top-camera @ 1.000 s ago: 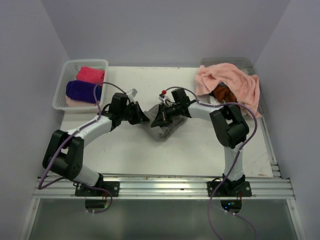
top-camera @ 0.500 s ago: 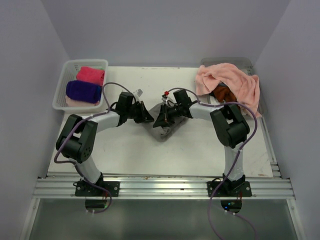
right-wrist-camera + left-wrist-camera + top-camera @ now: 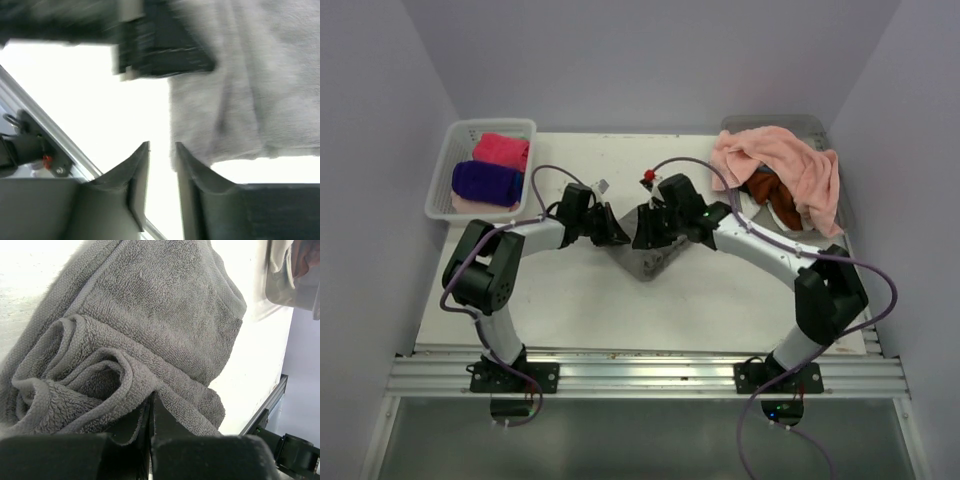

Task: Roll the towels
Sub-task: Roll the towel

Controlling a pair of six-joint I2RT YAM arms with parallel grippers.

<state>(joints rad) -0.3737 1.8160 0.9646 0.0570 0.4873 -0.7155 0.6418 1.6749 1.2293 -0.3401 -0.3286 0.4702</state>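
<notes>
Left gripper (image 3: 151, 399) has its fingers pressed together, the tips lying against the near fold of the grey towel (image 3: 150, 315). No cloth shows between them, so a pinch cannot be confirmed. Right gripper (image 3: 161, 146) has its fingers slightly spread, with bare table showing through the gap and nothing held. The edge of the grey towel lies just beside it, at the right of that frame.

Position of the work: the grey towel sits at the centre of the table (image 3: 570, 290) in the top view, between the two grippers. It is loosely coiled at one end; the rest lies slack and rumpled. Judged status: roll started, not tight, not finished.

Completed items: the basket (image 3: 442, 175) at upper left holds a hot pink roll (image 3: 502, 150) and a purple roll (image 3: 485, 182). A pale pink piece (image 3: 463, 204) lies under them; its shape cannot be made out.

Remaining items: the bin (image 3: 800, 124) at upper right carries a salmon pink towel (image 3: 780, 160), draped unrolled over its rim, and a rust orange towel (image 3: 775, 190), bunched beneath it. Judged progress: roughly halfway.
</notes>
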